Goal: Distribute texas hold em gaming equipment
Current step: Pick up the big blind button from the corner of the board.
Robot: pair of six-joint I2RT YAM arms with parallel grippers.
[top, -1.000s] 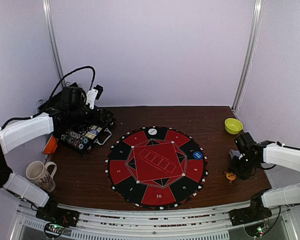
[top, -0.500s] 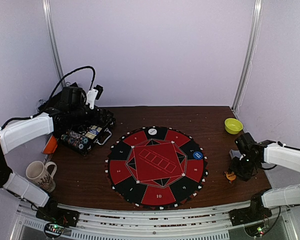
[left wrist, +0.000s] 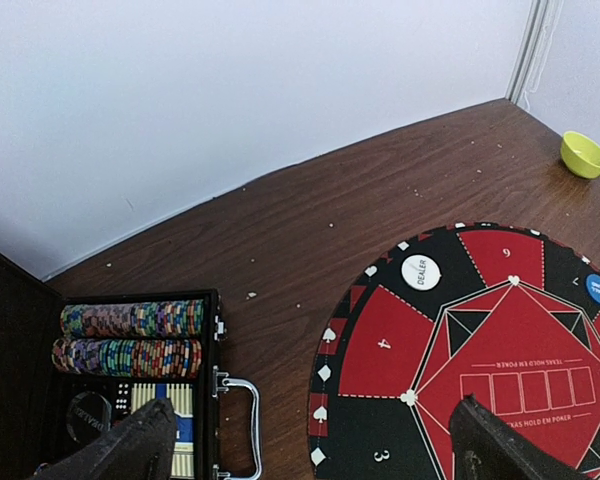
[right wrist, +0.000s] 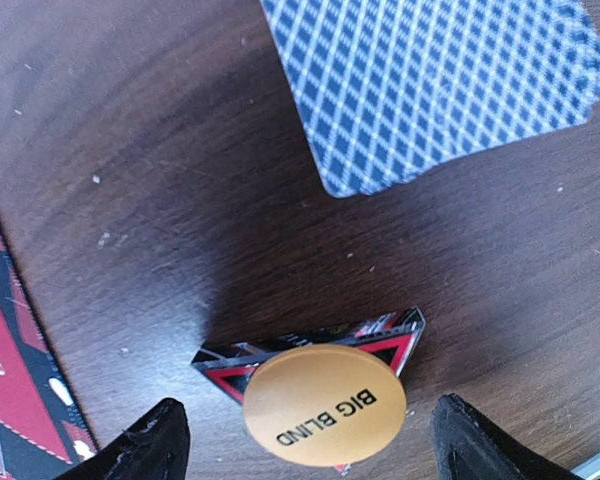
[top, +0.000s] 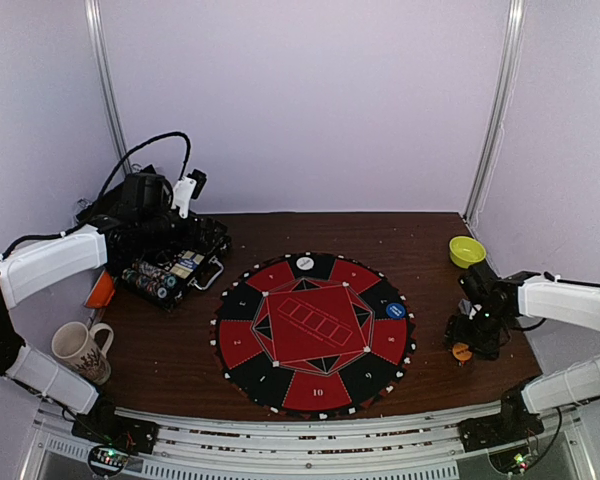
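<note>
jaws of my right gripper (right wrist: 308, 445) stand parted, holding nothing; between the fingers (right wrist: 145, 445), touching neither, lies the orange big blind button (right wrist: 325, 405), flat on a small red-and-black triangle (right wrist: 395, 335) on the wooden table (right wrist: 130, 150); it is round, so no axis to favour; blue-backed cards (right wrist: 440, 90) lie beyond it; my left gripper (left wrist: 310, 445), also parted and empty, hangs well apart over the chip case (left wrist: 213, 350); the right is nearer.

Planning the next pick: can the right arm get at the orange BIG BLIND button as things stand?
Probably yes. The right gripper hangs open over the BIG BLIND button, a finger either side, nothing covering it. It rests on a triangular piece; the cards lie apart.
</note>
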